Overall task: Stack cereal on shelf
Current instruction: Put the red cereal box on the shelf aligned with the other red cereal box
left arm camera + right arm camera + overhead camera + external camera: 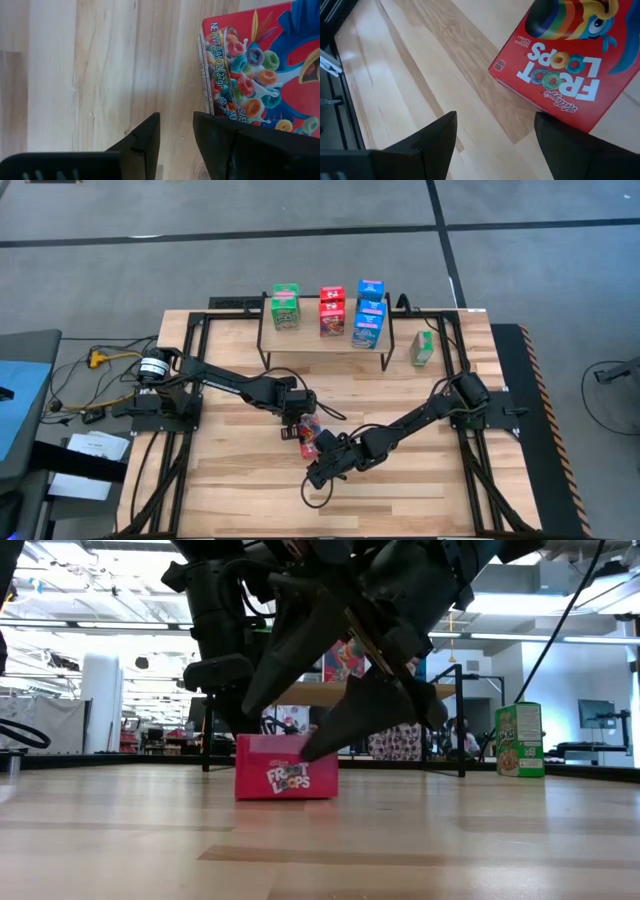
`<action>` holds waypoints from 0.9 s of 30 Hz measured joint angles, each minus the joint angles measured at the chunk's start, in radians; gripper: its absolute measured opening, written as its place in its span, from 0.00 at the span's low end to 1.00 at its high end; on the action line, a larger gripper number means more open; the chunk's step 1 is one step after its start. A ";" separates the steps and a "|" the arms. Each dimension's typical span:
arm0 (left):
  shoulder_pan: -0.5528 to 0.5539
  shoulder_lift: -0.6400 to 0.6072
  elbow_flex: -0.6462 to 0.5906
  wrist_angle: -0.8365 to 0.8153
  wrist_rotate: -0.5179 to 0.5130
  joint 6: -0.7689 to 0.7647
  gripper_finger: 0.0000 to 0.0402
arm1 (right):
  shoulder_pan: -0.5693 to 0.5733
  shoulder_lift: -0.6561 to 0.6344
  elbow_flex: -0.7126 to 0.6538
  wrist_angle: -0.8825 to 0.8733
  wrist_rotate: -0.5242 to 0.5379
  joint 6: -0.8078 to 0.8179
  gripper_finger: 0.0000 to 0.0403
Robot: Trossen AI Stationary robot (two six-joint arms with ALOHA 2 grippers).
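The red cereal box (287, 769) lying flat on the tabletop reads "FROOT LOOPS" in white letters on its face, with a small "100" badge by the corner. Along one edge of its front runs "NET WT 0.95 OZ (27g)".

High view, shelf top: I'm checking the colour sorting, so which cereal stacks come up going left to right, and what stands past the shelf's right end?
On the shelf: green cereal boxes → red cereal boxes → blue cereal boxes. Past its right end, on the table: a single green cereal box.
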 joint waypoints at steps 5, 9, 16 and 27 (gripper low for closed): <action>0.000 0.000 0.000 -0.001 0.003 0.001 0.27 | -0.001 -0.012 0.006 0.001 0.007 -0.011 0.72; 0.000 0.000 0.000 -0.016 0.015 0.000 0.27 | -0.001 -0.012 0.056 -0.058 0.019 -0.058 0.72; -0.007 0.000 0.000 -0.023 0.023 -0.006 0.27 | -0.007 -0.011 0.107 -0.166 0.051 -0.090 0.72; -0.019 0.000 0.000 -0.031 0.019 -0.007 0.27 | -0.021 -0.012 0.111 -0.182 0.059 -0.090 0.72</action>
